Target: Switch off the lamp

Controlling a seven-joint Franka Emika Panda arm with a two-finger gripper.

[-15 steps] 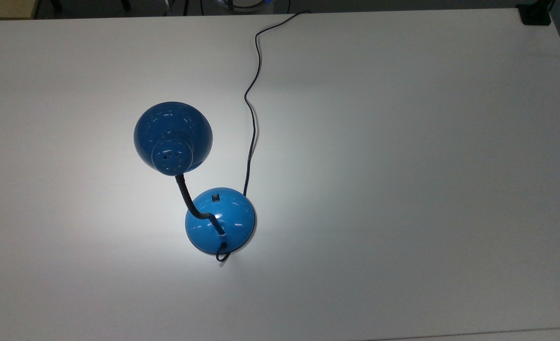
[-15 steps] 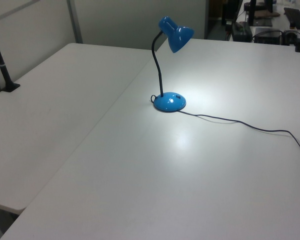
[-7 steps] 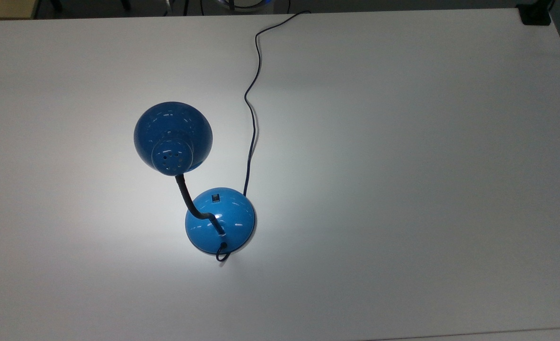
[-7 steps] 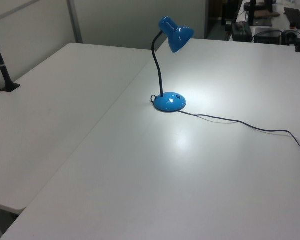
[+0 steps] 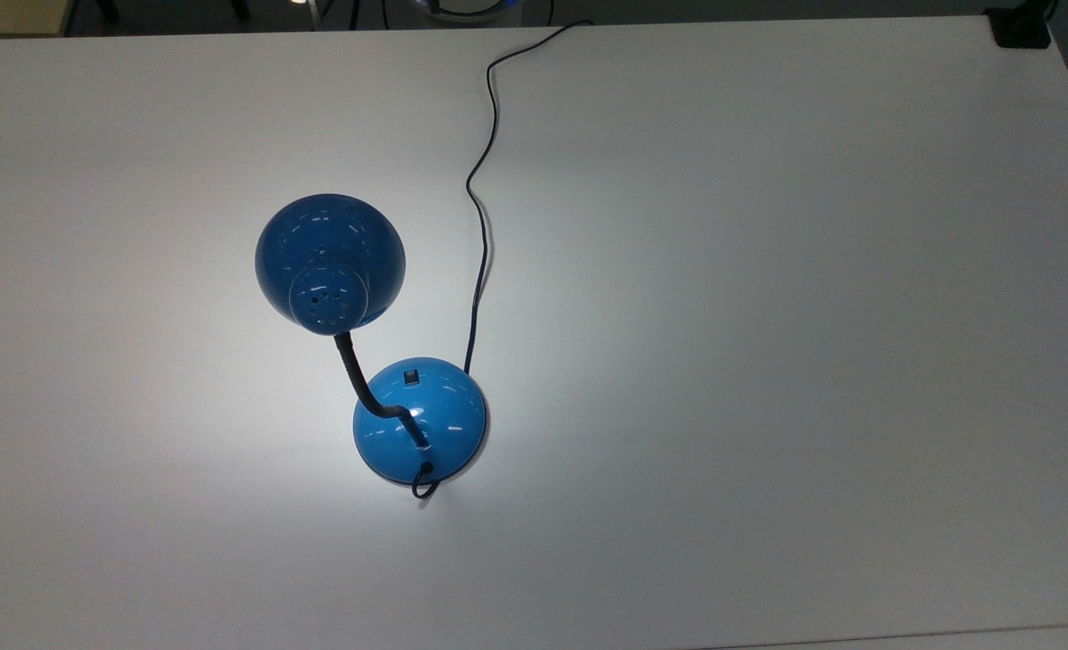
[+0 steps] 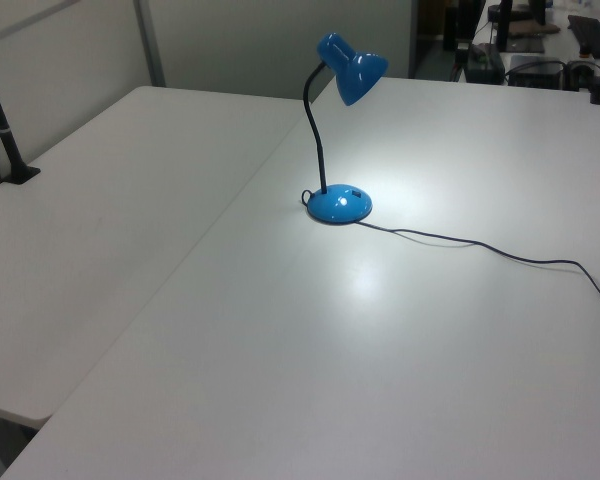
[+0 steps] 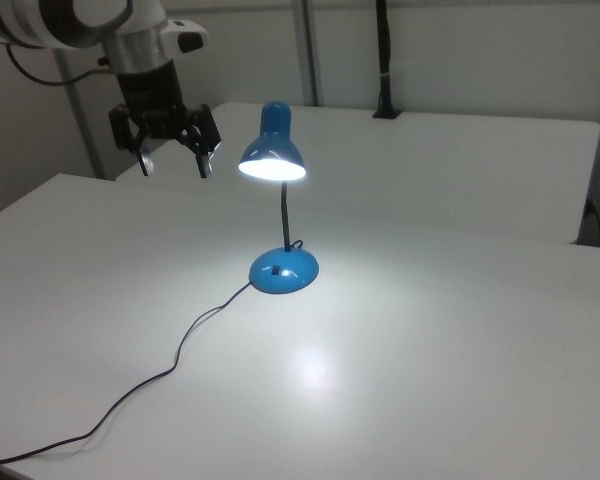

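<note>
Pincer: In the right view my pincer (image 7: 170, 150) hung high above the table (image 7: 460, 340) with its fingers spread wide and nothing between them.

Lamp: The lamp (image 7: 280, 200) stood below the pincer and toward the right view's right, well apart from it; the shade (image 7: 273, 150) sat at about the pincer's height, just beside it.

Lamp state: The shade glowed underneath and a bright pool lay on the table around the base (image 5: 420, 420), so I judged the lamp to be on.

Switch: A small black switch (image 5: 412, 376) sat on the dome of the base, on the side facing the shade in the top view, far below the pincer.

Cord: The cord (image 5: 479, 226) ran off the base across the table, passing beneath the pincer's side of the scene in the right view.

Step in hand: I judged this the approach, with no contact made.

Next move: I would need to bring the pincer down past the shade and gooseneck (image 6: 313, 130), then press one fingertip onto the switch without pushing the base along.
</note>
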